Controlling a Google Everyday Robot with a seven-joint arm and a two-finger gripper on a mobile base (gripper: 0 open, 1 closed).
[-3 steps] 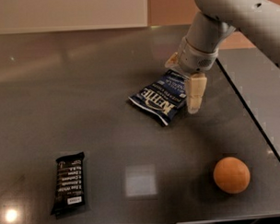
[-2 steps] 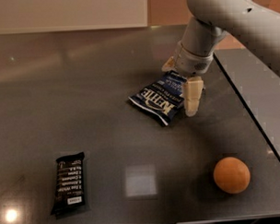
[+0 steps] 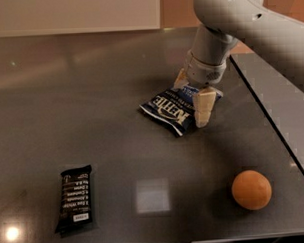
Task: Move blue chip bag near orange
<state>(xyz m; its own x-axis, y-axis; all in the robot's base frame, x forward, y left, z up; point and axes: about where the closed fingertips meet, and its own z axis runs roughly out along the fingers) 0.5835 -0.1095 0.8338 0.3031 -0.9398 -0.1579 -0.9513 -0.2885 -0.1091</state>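
Gripper (image 3: 191, 103) low over the dark tabletop (image 3: 92, 120), hanging from the pale grey arm (image 3: 248, 20) that sweeps in from the upper right corner. Its two cream fingers (image 3: 202, 105) are spread apart, not pressed together, and they straddle the right end of the blue chip bag (image 3: 167, 111): the near finger stands in front of the bag's edge, while the far finger peeks out behind it, close under the wrist. Whether the pads actually touch the foil, I can't tell from here.

The blue chip bag lies flat on the table, its white "Kettle" lettering upside down to the camera, and most of its length runs out to the left of the fingers. It looks smooth and uncrushed between them.

Now the orange (image 3: 251, 189): it sits well apart from the fingers, down toward the front edge of the table and a little to their right, with bare dark surface between it and the bag.

Far off to the lower left of the fingers, a black wrapped bar (image 3: 74, 198) with white text lies lengthwise, near the front edge. A bright spot of glare (image 3: 12, 233) shines beside it, and a pale square reflection (image 3: 152, 195) sits between the bar and the orange.
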